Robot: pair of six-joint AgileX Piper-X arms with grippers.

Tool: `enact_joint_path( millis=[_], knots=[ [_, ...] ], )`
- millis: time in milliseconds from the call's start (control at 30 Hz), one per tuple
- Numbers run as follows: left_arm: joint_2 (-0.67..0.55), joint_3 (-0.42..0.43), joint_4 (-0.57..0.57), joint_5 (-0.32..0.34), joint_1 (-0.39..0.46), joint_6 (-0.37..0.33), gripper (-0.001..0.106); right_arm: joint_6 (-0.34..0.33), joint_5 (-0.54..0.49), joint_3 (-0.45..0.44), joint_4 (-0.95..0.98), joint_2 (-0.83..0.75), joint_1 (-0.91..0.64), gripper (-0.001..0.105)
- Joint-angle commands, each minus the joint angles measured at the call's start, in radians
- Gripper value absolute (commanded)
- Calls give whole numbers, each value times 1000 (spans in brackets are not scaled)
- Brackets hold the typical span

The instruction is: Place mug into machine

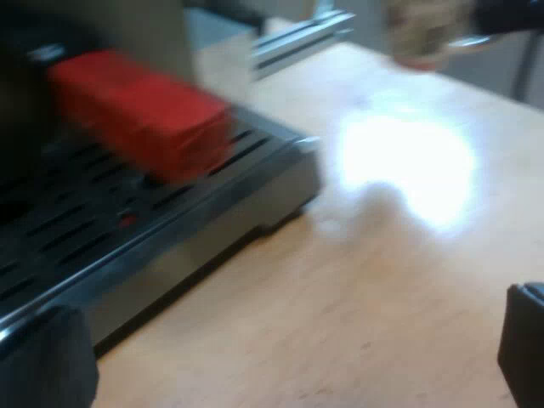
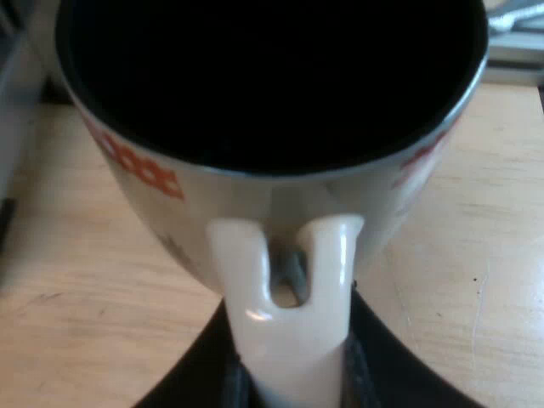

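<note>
My right gripper (image 2: 293,378) is shut on the handle of a cream mug (image 2: 272,195) with red patterns and a dark inside, one black finger on each side of the handle. The mug hangs over the wooden table (image 2: 76,323). In the left wrist view the holder's red handle end (image 1: 140,110) sticks out over the espresso machine's slotted drip tray (image 1: 161,246). My left gripper (image 1: 280,357) is open above the table beside the tray, with nothing between its fingers. Farther off over the table, the mug (image 1: 423,30) appears blurred, held by the other arm.
The drip tray's metal edge (image 1: 255,204) borders the open wooden tabletop (image 1: 382,280), which has a bright glare patch. A metal rail (image 1: 297,38) lies beyond the machine. A dark machine edge (image 2: 10,51) is close to the mug.
</note>
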State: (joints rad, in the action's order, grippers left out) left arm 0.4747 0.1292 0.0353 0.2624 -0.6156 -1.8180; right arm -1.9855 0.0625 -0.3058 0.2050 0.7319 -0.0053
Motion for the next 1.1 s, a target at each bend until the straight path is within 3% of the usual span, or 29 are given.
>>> enact_joint_path(
  millis=[33, 133, 300, 400, 600, 733, 867, 900, 1033, 1067, 1100],
  knots=[
    [-1, -8, -12, -53, -4, -10, 98, -45, 71, -12, 87, -115, -1, 0],
    [-1, -11, -12, -63, -4, -10, 98, -74, 162, -12, 182, -229, -1, 0],
    [-1, -37, -18, -190, -4, -10, 98, -84, 303, -12, 329, -353, -1, 0],
    [-1, -54, -43, -204, -4, -10, 98, -84, 384, -12, 350, -375, 1, 0],
    [-1, -105, -192, -301, -4, -42, 98, -84, 409, -12, 343, -376, 144, 0],
    [-1, -121, -198, -316, -2, -43, 98, 6, 322, -12, 287, -344, 277, 0],
    [-1, -131, -198, -316, -2, -43, 98, 28, 213, -12, 186, -286, 406, 0],
    [-1, -131, -198, -316, -2, -43, 98, 85, 137, -12, 118, -230, 513, 0],
    [-1, -131, -198, -316, -2, -43, 98, 132, 43, -12, 43, -149, 617, 0],
    [-1, -131, -198, -316, -2, -43, 98, 176, -38, -12, -67, -60, 706, 0],
    [-1, -131, -198, -316, -2, -43, 98, 180, -49, -12, -97, -37, 719, 0]
  ],
)
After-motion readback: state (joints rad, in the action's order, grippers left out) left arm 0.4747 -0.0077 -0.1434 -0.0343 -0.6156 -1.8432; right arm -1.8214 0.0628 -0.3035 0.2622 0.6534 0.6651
